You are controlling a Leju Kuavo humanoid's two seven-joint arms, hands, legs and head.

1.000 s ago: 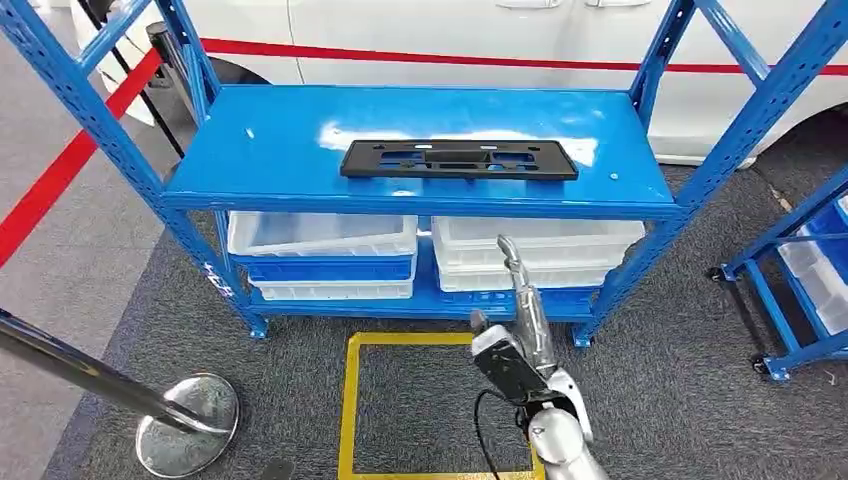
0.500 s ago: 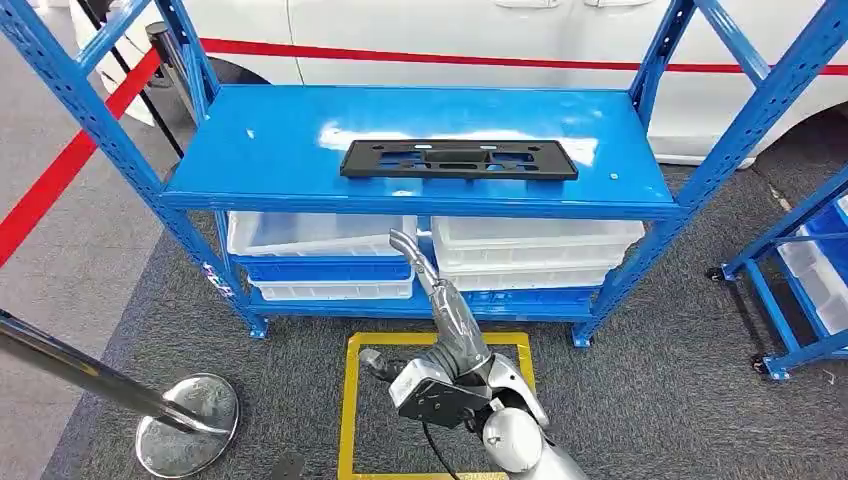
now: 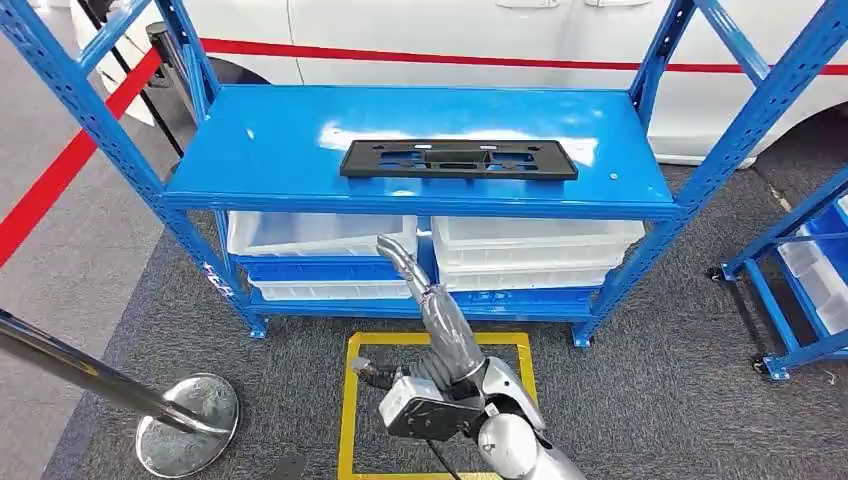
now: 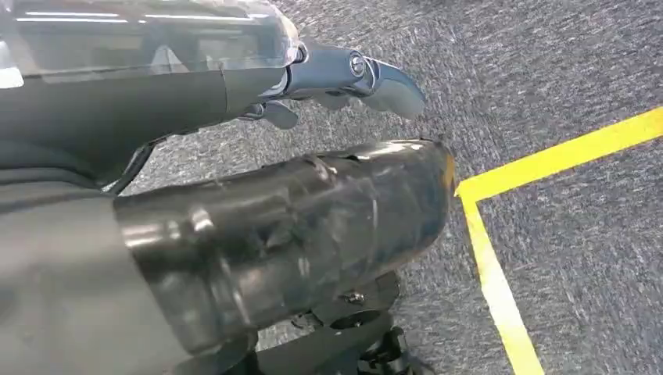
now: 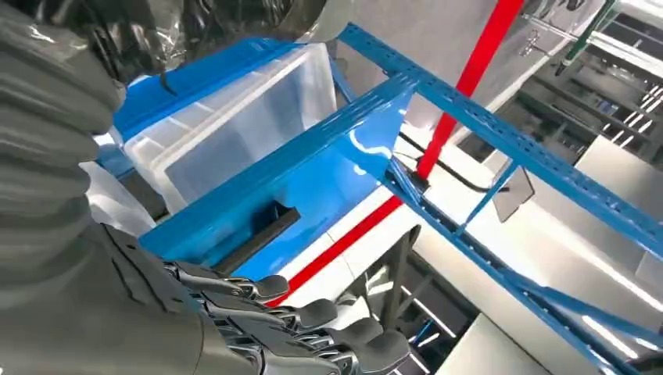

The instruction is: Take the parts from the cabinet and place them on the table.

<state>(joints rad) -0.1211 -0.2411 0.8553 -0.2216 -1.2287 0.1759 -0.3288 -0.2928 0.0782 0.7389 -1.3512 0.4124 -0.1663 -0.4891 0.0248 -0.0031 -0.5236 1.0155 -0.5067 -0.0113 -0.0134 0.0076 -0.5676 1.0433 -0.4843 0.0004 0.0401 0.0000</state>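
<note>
Black plastic part (image 3: 459, 159): lies flat on blue shelf (image 3: 300, 140) of cabinet, mid-shelf, nothing touching it.
Handling: looks thin, stiff, light; long w/ cut-outs, so prob. flexes if taken by one end. Smooth top, likely slick.
Grip spot: I'd take the near long edge around the middle, or hook fingers thru a cut-out.
Right hand (image 3: 400, 258): raised in front of white bins (image 3: 320, 235) below shelf, well short of part; fingers (image 5: 313, 316) stretched out, a bit apart, holding nothing.
Left hand (image 4: 344, 74): hangs low over grey carpet nr yellow floor line (image 4: 489, 269); fingers slack, nothing held.
</note>
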